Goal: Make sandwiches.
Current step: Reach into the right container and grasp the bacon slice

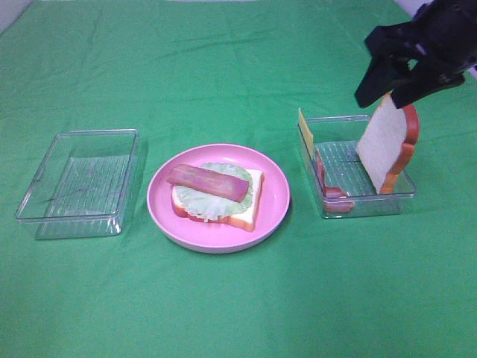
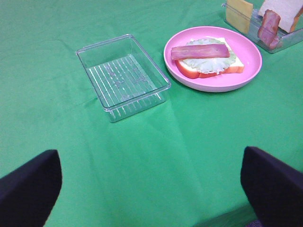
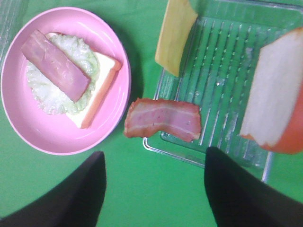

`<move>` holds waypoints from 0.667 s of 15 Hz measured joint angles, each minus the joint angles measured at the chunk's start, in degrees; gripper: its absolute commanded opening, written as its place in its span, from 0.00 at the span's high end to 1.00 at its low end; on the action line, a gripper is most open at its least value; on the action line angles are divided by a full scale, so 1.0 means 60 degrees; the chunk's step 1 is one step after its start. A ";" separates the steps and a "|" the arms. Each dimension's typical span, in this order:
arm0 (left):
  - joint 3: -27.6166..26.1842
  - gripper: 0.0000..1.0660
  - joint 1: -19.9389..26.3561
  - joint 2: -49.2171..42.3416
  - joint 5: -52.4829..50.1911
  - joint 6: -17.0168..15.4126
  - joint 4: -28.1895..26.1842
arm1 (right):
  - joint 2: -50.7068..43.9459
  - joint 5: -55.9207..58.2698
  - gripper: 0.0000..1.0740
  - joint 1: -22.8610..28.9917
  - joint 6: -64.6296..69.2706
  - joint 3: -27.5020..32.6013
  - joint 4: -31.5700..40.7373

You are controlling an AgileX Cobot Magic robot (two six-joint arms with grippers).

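Ahead of the left pincer, whose jaws hang wide apart over the green cloth tabletop with nothing between them, sits a clear ribbed plastic tray, rectangular, hard-walled and holding nothing. Beyond it, toward the other arm, lies the pink round plate, smooth and glossy, carrying the half-built sandwich. It consists of a square white bread slice with an orange-brown crust at the bottom, a frilly pale green lettuce round on it, and a flat pink-red bacon strip laid across the top. I judge the job about half done: base, lettuce and bacon are stacked, while cheese and the closing slice are left to add.

Below the right pincer stands the second clear ribbed tray. A thin yellow cheese slice leans on its wall nearest the plate, and a wavy streaked bacon piece rests over its rim. A second white bread slice stands tilted on edge right under the fingers. That pincer's jaws are parted. The wrist view shows nothing between them, and whether they touch the slice I cannot tell.
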 measured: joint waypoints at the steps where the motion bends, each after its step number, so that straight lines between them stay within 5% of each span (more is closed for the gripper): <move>1: 0.0000 0.09 0.0000 0.0000 -0.0019 0.0000 0.0000 | 0.0439 0.0000 0.48 0.0401 0.0697 -0.0229 -0.0334; 10: 0.0000 0.09 0.0000 0.0000 -0.0019 0.0000 0.0000 | 0.3142 -0.0754 0.49 0.0945 0.1795 -0.0964 -0.0649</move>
